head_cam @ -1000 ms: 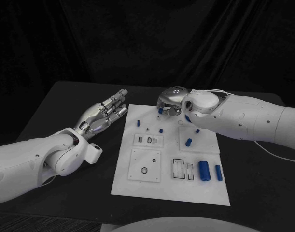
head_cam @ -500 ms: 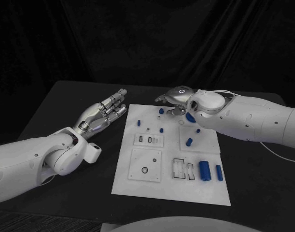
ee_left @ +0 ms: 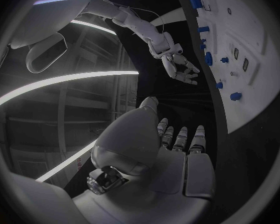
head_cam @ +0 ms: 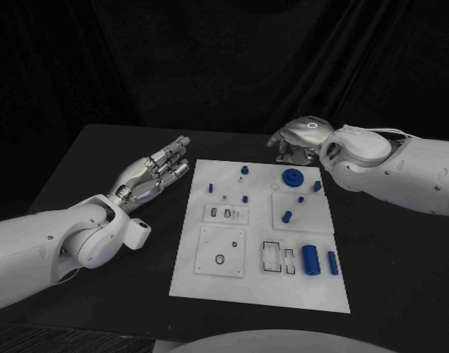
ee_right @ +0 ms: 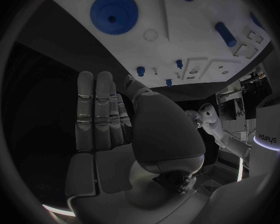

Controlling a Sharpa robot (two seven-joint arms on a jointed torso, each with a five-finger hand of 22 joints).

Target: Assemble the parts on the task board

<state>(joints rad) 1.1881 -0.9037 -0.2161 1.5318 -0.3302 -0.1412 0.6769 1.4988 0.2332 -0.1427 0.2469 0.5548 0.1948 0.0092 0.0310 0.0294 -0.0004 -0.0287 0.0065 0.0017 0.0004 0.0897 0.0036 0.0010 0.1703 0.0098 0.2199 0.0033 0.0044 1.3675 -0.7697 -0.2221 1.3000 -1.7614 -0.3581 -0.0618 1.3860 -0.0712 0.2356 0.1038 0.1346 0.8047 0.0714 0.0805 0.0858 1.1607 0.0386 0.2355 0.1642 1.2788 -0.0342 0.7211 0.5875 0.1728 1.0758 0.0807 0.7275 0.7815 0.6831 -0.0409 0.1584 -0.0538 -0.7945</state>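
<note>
1. While the right hand hovers just past the far edge of the task board, its fingers lie straight and close together with nothing in them; the right wrist view shows them flat, side by side, empty.
2. Over on the other side, the left hand sits beside the board's left edge, palm facing sideways, fingers extended and slightly apart, holding nothing.
3. Now the board itself: a blue toothed gear lies flat near the far right corner, just beside the right hand. Small blue pegs stand along the far rows, and a stubby peg stands mid-board.
4. Nearer the robot, a thick blue cylinder and a thinner one lie side by side at the right edge, next to outlined rectangular recesses. Those recesses, like the oval slot on the left panel, look unfilled.
5. Risk, as I judge it: plenty of parts look unseated, and the standing pegs are tightly spaced. A hand sweeping low across the far rows could topple a peg or nudge the gear.
6. Another hazard: the lying cylinders could roll off the board's right edge if brushed by the right arm.
7. With flat fingers, a pinch on such small pegs may slip.
</note>
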